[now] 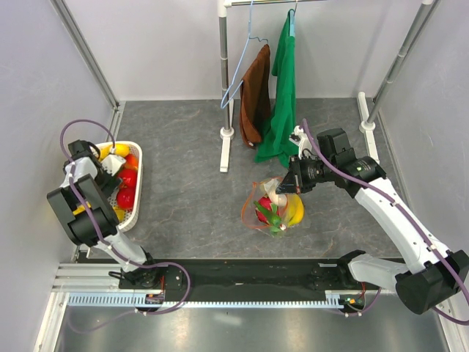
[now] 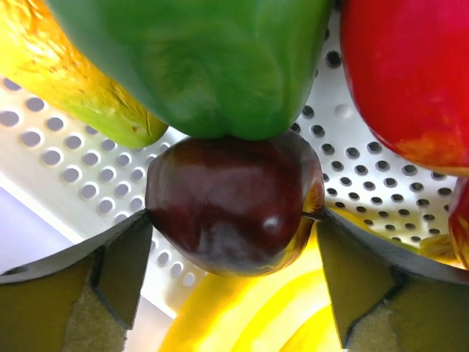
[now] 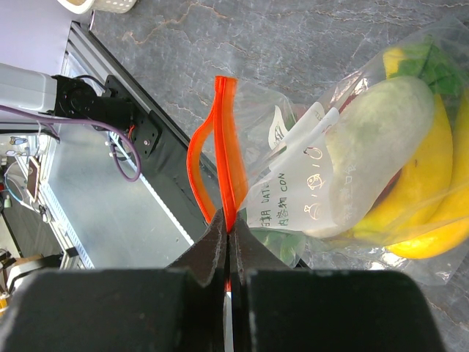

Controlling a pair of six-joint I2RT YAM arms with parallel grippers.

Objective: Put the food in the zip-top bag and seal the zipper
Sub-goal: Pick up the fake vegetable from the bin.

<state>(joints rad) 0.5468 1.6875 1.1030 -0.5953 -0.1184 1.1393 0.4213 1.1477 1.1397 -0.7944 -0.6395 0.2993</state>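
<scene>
Left gripper (image 2: pixel 233 220), spread wide, straddles a glossy dark-red plastic apple (image 2: pixel 227 198) in the white perforated basket (image 2: pixel 58 154); the crowding green pepper (image 2: pixel 205 59) may squirt it free. Right gripper (image 3: pixel 229 242) is clamped on the red-orange zipper strip (image 3: pixel 229 139) of the clear crinkly bag (image 3: pixel 344 169) on the grey surface (image 1: pixel 190 183); that thin pinch may slip.

The grey table (image 1: pixel 190 194) bears a white basket (image 1: pixel 138 192), the zip-top bag (image 1: pixel 275 207) and a clothes rack (image 1: pixel 226 150).

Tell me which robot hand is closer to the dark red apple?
The left one. The left gripper is open with a finger on each side of the dark red apple in the white basket. The right gripper is far across the table, pinching the orange zipper of the bag.
</scene>
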